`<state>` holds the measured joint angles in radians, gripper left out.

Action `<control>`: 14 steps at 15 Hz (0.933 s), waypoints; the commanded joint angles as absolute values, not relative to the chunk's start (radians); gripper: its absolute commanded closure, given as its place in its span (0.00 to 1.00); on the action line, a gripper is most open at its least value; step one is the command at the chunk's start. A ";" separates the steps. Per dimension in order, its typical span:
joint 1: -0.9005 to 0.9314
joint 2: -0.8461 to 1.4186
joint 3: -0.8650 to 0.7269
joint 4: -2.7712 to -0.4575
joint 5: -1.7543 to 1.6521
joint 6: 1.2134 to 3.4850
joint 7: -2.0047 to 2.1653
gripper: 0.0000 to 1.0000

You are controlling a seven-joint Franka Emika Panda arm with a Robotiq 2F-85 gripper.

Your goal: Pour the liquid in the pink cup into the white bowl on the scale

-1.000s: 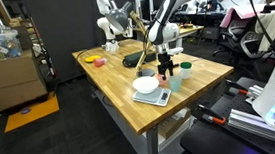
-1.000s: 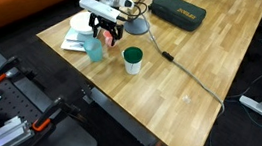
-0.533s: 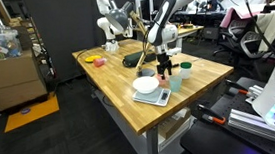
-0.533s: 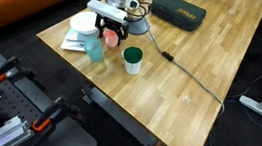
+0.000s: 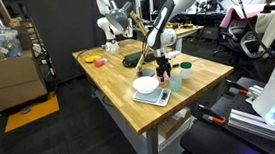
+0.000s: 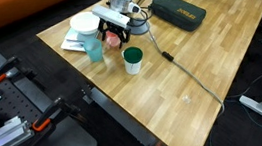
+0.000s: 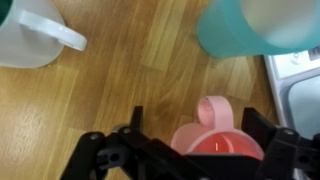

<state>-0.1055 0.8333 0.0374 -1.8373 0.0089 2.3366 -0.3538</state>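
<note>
The pink cup (image 7: 222,146) stands on the wooden table, its handle pointing up in the wrist view. My gripper (image 7: 198,120) is open, with one finger on each side of the cup. In both exterior views the gripper (image 6: 115,30) (image 5: 162,59) is low over the pink cup (image 6: 113,42), next to the white bowl (image 6: 84,23) (image 5: 146,84). The bowl sits on the silver-grey scale (image 5: 155,97) (image 7: 300,85) at the table corner.
A pale mint cup (image 6: 94,49) (image 7: 255,28) stands right beside the pink cup. A green-topped cup (image 6: 132,60) and a pale cup (image 7: 28,35) are near. A black case (image 6: 177,10) and a cable (image 6: 177,67) lie on the table. The table edge is close behind the scale.
My gripper has come down a little around the pink cup. The cups and the bowl have not moved.
</note>
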 commanded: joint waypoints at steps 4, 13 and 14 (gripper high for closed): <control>-0.132 0.825 0.071 -1.835 0.014 2.340 -0.371 0.40; -0.135 0.802 0.088 -1.862 0.030 2.355 -0.367 0.67; -0.134 0.801 0.087 -1.866 0.030 2.357 -0.364 0.67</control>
